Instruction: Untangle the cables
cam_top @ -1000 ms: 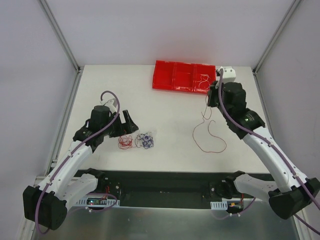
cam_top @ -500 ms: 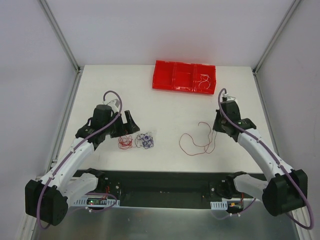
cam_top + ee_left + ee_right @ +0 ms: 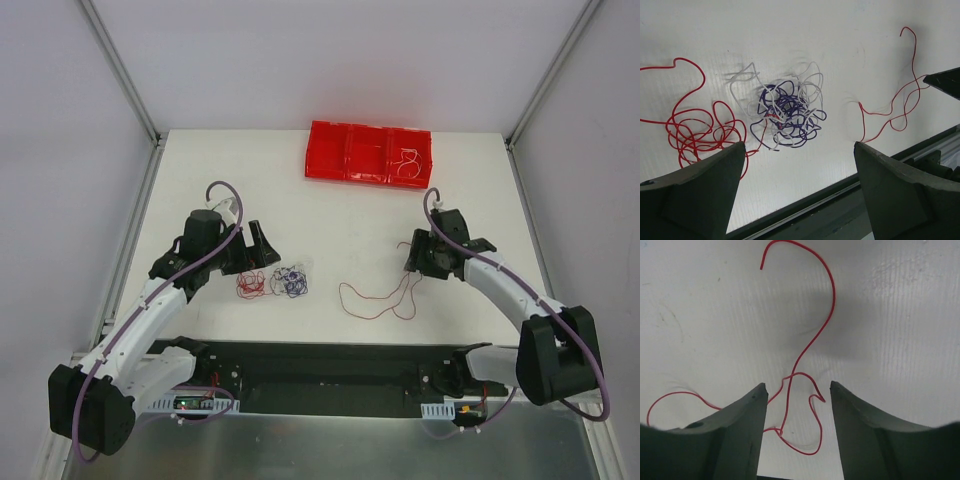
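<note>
Near the table's front left lie two small clumps of cables: a red one (image 3: 250, 285) (image 3: 695, 135) and a knotted purple-and-white one (image 3: 291, 281) (image 3: 787, 110). My left gripper (image 3: 255, 246) (image 3: 799, 150) hovers just behind them, open and empty. A loose red wire (image 3: 380, 295) (image 3: 801, 352) sprawls on the table right of centre. My right gripper (image 3: 414, 256) (image 3: 797, 387) stands low over its right end, open, with loops of the wire lying on the table between the fingers, untouched. That wire (image 3: 890, 107) also shows in the left wrist view.
A red tray (image 3: 345, 152) with compartments stands at the back; a thin white wire (image 3: 408, 165) lies in its right compartment. A dark strip (image 3: 330, 355) runs along the table's near edge. Grey walls close in both sides.
My right gripper came from beside the tray down toward the table's middle, dragging the red wire leftward, then opened and let it go. The left arm barely moved.
</note>
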Robot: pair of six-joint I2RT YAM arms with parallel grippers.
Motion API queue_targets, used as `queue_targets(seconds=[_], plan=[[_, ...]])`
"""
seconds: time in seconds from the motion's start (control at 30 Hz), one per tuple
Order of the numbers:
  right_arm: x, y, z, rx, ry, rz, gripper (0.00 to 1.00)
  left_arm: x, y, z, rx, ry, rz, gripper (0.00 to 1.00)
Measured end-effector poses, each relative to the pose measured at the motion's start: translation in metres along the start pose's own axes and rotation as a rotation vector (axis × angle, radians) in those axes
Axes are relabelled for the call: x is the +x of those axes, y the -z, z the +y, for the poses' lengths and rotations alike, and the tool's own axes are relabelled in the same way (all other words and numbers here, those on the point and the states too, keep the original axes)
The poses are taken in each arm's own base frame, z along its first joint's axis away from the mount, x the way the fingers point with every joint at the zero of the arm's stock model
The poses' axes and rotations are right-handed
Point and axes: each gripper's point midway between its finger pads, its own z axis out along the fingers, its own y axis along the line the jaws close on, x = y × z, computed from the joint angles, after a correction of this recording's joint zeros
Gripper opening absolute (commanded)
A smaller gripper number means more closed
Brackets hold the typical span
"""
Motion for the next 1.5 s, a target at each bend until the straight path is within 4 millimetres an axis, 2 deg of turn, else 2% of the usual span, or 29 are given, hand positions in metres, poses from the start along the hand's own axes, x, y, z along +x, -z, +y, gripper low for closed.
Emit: queue_targets(seconds=[0.1, 0.17, 0.37, 0.47, 0.53, 0.67, 0.77, 0.8, 0.83, 0.93, 1.03, 1.1, 1.2, 1.3, 1.37, 1.5], plan=[[0.002, -0.002, 0.004, -0.023, 0.014, 0.015, 0.86, 0.001, 0.000, 0.000, 0.003, 0.000, 0.003, 0.89], [0.004, -0.002, 0.006, -0.040, 0.019, 0.022, 0.92, 0.001, 0.000, -0.001, 0.004, 0.000, 0.003, 0.89], [0.013, -0.007, 0.004, -0.042, 0.016, 0.048, 0.96, 0.001, -0.001, 0.000, 0.006, 0.000, 0.003, 0.89], [0.013, -0.016, 0.005, -0.045, 0.012, 0.045, 0.91, 0.002, -0.002, 0.000, 0.006, 0.001, 0.007, 0.89], [0.013, -0.021, 0.005, -0.045, 0.017, 0.046, 0.84, 0.003, -0.002, -0.001, 0.012, 0.002, 0.013, 0.89], [0.014, -0.031, 0.008, -0.053, 0.033, 0.052, 0.60, 0.004, -0.002, -0.002, 0.021, 0.002, 0.018, 0.89], [0.022, -0.035, 0.013, -0.050, 0.060, 0.071, 0.26, 0.005, -0.002, -0.002, 0.024, 0.001, 0.016, 0.89], [0.026, -0.035, 0.016, -0.051, 0.079, 0.075, 0.10, 0.005, -0.001, -0.002, 0.025, 0.000, 0.015, 0.89], [0.029, -0.035, 0.020, -0.050, 0.097, 0.077, 0.00, 0.005, -0.001, -0.002, 0.025, 0.001, 0.014, 0.89], [0.035, -0.034, 0.024, -0.035, 0.140, 0.080, 0.00, 0.005, -0.002, -0.003, 0.027, 0.001, 0.017, 0.89], [0.030, -0.033, 0.022, -0.002, 0.155, 0.063, 0.00, 0.005, -0.002, -0.002, 0.025, 0.002, 0.019, 0.89], [0.015, -0.027, 0.026, 0.001, 0.167, 0.035, 0.00, 0.006, -0.003, -0.002, 0.024, 0.003, 0.022, 0.89], [-0.031, -0.011, 0.049, -0.035, 0.203, -0.067, 0.00, 0.006, -0.004, -0.001, 0.021, 0.005, 0.027, 0.89], [-0.099, 0.017, 0.082, -0.101, 0.258, -0.227, 0.00, 0.007, -0.004, -0.001, 0.020, 0.005, 0.028, 0.89], [-0.140, 0.033, 0.098, -0.130, 0.278, -0.314, 0.00, 0.006, -0.004, -0.001, 0.021, 0.005, 0.027, 0.89], [-0.225, 0.048, 0.119, -0.151, 0.321, -0.465, 0.00, 0.006, -0.003, -0.001, 0.023, 0.003, 0.024, 0.89]])
